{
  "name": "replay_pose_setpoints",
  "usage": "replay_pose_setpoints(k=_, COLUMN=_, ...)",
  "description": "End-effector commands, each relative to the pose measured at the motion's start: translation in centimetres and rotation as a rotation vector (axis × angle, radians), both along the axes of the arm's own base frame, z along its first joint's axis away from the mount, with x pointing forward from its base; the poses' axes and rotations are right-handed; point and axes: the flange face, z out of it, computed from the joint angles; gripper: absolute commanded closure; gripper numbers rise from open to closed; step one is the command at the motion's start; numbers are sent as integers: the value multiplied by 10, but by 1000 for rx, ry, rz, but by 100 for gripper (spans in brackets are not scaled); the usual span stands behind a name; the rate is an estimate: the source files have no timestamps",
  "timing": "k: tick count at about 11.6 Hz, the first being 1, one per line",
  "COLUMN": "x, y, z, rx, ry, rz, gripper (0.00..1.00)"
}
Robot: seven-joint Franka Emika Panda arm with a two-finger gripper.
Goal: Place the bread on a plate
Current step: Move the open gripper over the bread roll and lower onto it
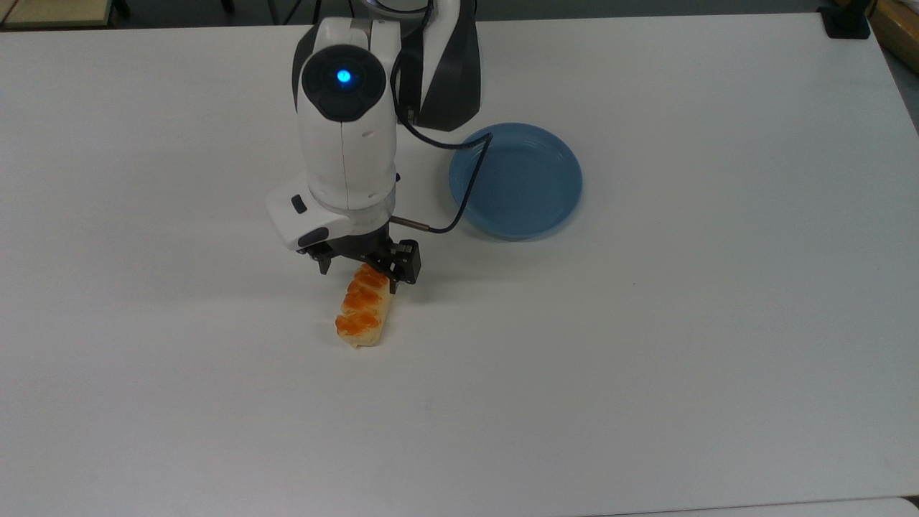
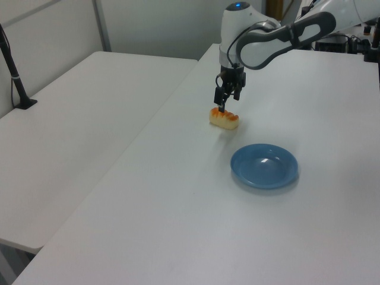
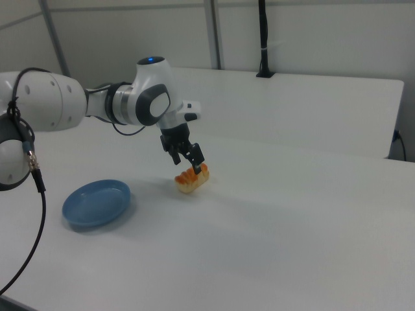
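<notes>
The bread (image 1: pixel 361 314) lies on the white table, a pale loaf with orange-brown bumps, long axis running nearly up-down in the top view. My gripper (image 1: pixel 359 276) is open and hangs over the loaf's end nearest the arm, one finger on each side. The left view shows the gripper (image 2: pixel 221 107) just above the bread (image 2: pixel 224 119), and so does the right view, gripper (image 3: pixel 188 164) over bread (image 3: pixel 192 181). The blue plate (image 1: pixel 515 179) sits empty to the top view's right of the arm, also seen as plate (image 2: pixel 264 166) and plate (image 3: pixel 96 202).
A black cable (image 1: pixel 470 183) loops from the arm over the plate's left rim in the top view. A black post base (image 1: pixel 846 21) stands at the table's far right corner. A second white table (image 2: pixel 77 130) with a black pole (image 2: pixel 13 71) adjoins in the left view.
</notes>
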Motion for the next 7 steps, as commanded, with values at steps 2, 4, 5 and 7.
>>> replay_pose_setpoints(k=2, x=11, y=7, z=-35, rx=-2, ry=-14, rz=-1, gripper=0)
replay_pose_setpoints(k=4, x=13, y=8, z=-46, rx=-4, ry=-21, rz=-14, gripper=0)
replay_pose_setpoints(k=5, x=13, y=8, z=-47, rx=-4, ry=-22, rz=-14, gripper=0)
replay_pose_setpoints(k=7, x=13, y=10, z=-48, rx=-6, ry=-20, rz=-12, gripper=27)
